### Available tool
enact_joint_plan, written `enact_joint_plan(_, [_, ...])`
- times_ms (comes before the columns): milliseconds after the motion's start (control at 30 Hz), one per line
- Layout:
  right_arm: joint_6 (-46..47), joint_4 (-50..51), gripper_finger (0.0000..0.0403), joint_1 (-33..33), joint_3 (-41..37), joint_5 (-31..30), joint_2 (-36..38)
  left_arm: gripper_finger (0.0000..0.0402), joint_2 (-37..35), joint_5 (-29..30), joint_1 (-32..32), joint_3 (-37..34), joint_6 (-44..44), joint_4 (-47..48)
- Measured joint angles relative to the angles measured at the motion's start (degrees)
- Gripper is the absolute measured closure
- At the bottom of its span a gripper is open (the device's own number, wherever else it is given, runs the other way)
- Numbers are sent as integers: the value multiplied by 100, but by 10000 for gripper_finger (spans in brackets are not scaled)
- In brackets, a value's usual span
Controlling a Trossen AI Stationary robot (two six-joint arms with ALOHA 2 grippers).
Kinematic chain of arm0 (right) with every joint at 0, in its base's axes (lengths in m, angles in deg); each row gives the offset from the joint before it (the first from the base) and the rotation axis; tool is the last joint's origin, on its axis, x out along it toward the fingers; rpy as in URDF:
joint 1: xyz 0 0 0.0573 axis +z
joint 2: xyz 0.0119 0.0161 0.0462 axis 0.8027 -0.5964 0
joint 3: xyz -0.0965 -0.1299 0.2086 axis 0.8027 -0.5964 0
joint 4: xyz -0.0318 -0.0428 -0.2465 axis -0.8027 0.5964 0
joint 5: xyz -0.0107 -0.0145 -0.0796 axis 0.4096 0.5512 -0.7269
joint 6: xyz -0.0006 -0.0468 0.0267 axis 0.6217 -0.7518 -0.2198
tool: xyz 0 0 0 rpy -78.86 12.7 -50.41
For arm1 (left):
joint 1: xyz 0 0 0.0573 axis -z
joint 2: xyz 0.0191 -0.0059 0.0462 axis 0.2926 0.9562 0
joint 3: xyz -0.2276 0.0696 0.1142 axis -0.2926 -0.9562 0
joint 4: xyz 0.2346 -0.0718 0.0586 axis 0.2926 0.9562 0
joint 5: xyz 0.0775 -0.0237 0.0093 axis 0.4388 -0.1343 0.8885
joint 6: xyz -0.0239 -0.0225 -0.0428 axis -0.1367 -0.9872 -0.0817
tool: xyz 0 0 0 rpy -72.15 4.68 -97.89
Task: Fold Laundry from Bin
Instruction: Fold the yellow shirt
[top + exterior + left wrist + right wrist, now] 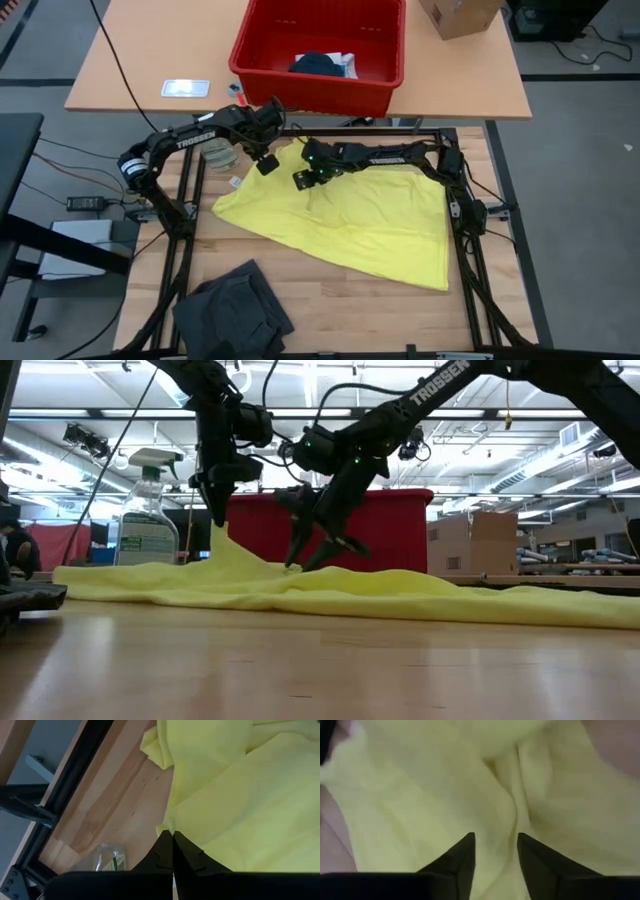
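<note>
Pinching an edge of the yellow garment (355,222) between closed fingers, left gripper (266,163) near the table's far side, cloth drawn up into a peak in the low view. Hovering just above the same garment, right gripper (303,180) with fingers apart, nothing held. Seen from above: dark grey garment (232,308) at the near edge, and red bin (318,82) holding dark and white laundry (322,64). Seen low: spray bottle (147,510).
</note>
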Motion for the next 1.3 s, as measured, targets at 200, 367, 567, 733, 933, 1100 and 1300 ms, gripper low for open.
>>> enact_joint_plan(200, [-99,-601,235,-78,6,216,-126,402,0,-1,0,0,147,-133])
enact_joint_plan(367, [-168,-534,239,-31,6,178,-133,402,0,1,-2,0,145,-157])
enact_joint_plan(567, [-168,-548,243,118,9,72,-390,402,0,-1,0,0,195,-260])
enact_joint_plan(733, [-177,-627,290,224,9,-353,-509,402,0,1,71,0,197,-189])
enact_joint_plan(933, [-516,-520,390,385,9,-632,-303,402,0,-1,279,-1,196,-59])
enact_joint_plan(1100, [-879,-129,397,581,9,-1504,190,402,4,-2,278,-48,198,-442])
enact_joint_plan(1300, [-1435,-67,399,748,14,-1632,408,402,-288,-15,294,-44,466,-423])
